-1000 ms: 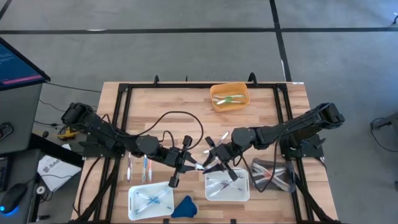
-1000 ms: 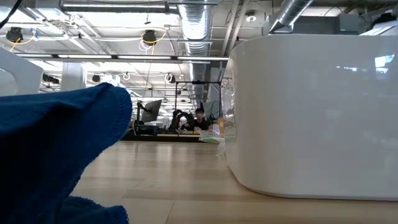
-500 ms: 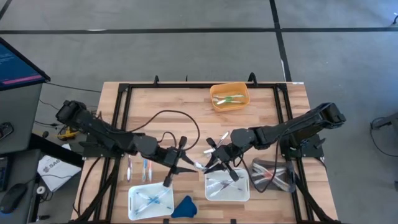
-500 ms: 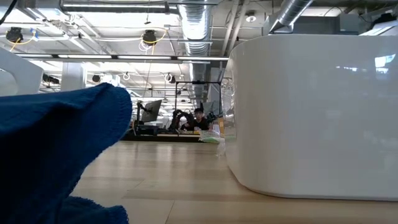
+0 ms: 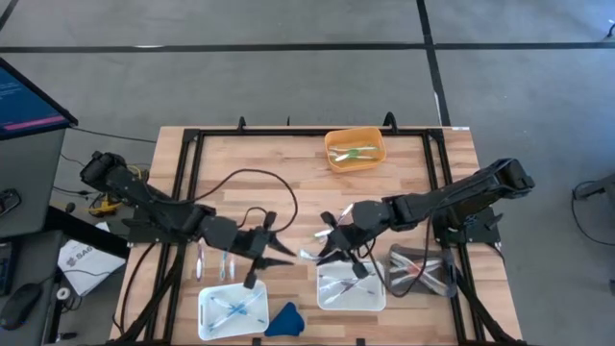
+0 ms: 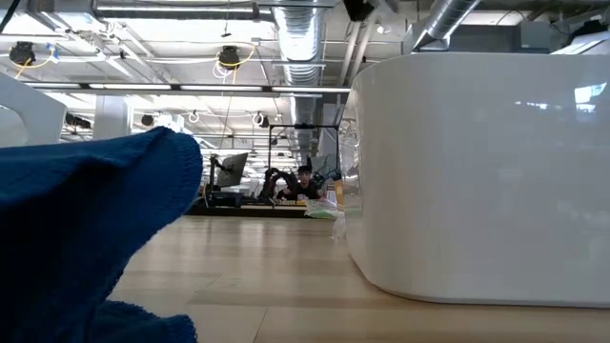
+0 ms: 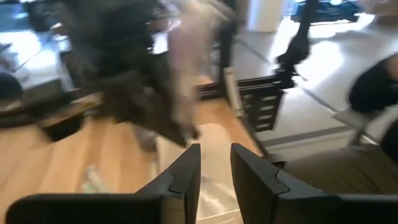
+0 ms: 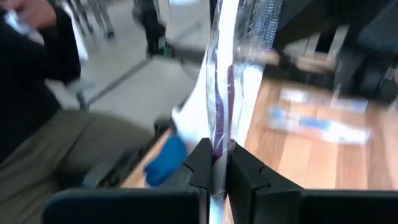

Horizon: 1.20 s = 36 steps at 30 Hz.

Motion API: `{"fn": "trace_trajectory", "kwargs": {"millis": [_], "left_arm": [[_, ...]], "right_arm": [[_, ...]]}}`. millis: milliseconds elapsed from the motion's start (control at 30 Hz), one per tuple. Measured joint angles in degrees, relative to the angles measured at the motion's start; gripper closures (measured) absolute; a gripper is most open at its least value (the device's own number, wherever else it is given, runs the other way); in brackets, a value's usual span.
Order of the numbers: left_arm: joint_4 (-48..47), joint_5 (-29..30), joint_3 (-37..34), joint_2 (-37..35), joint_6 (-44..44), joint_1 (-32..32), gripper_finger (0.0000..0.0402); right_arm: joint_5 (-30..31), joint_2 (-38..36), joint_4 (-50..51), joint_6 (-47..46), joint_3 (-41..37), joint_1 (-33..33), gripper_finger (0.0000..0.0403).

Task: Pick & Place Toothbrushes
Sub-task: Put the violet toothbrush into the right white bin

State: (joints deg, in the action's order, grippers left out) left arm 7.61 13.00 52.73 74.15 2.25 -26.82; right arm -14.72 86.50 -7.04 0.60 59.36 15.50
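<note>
My right gripper (image 5: 329,252) is shut on a toothbrush in a clear wrapper (image 5: 307,255), above the left rim of the right white tray (image 5: 377,298). In the right wrist view the wrapped brush (image 8: 221,74) has a purple handle. My left gripper (image 5: 281,253) stands just left of the brush's free end with a narrow gap between its fingers (image 7: 186,171) and nothing in it. More toothbrushes lie in the right tray (image 5: 346,286), in the left white tray (image 5: 233,308), in the orange bin (image 5: 355,151) and bare on the table (image 5: 225,261). My right gripper pinches the wrapped toothbrush between its two fingers (image 8: 200,163) at one end of the wrapper (image 8: 217,146). The fingers come from the table's right and lie along the brush. The brush is lifted clear and sticks out past the fingertips toward the left arm.
A blue cloth lump (image 5: 284,319) lies between the two white trays at the near edge and fills the left of the low view (image 6: 86,238). A clear bag of brushes (image 5: 423,269) sits right of the right tray. A black cable (image 5: 259,183) loops over the table's middle.
My left gripper has drawn back toward the table's left edge, away from the wrapped toothbrush. My right gripper has stayed in place with the brush in its fingers.
</note>
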Motion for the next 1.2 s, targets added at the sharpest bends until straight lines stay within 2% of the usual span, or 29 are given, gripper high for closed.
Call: {"fn": "trace_trajectory", "kwargs": {"millis": [100, 267, 467, 700, 967, 1200], "left_arm": [[-0.78, 2.16, 0.00, 0.00, 1.39, 0.57, 0.0320], [-0.82, 2.29, 0.00, 0.00, 1.48, 0.69, 0.0320], [-0.81, 2.31, 0.00, 0.00, 1.48, 0.69, 0.0321], [-0.78, 2.88, 0.00, 0.00, 1.48, 0.94, 0.0321], [-0.76, 5.11, 0.00, 0.00, 1.48, 1.02, 0.0321], [-0.76, 5.09, 0.00, 0.02, 1.48, 1.02, 0.0321]], "right_arm": [[0.07, 0.02, 10.57, 0.29, 2.78, 0.88, 0.0385], [5.05, 0.00, 24.08, 4.67, 4.39, 4.91, 0.0385], [6.36, 0.00, 32.09, 13.33, 4.43, 11.10, 0.0385], [6.37, 0.01, 33.36, 13.07, 4.43, 15.30, 0.0381], [5.64, 3.94, 34.06, 9.86, 4.45, 12.97, 0.0384], [5.75, 9.33, 41.80, 4.34, 7.69, 8.14, 0.0384]]}}
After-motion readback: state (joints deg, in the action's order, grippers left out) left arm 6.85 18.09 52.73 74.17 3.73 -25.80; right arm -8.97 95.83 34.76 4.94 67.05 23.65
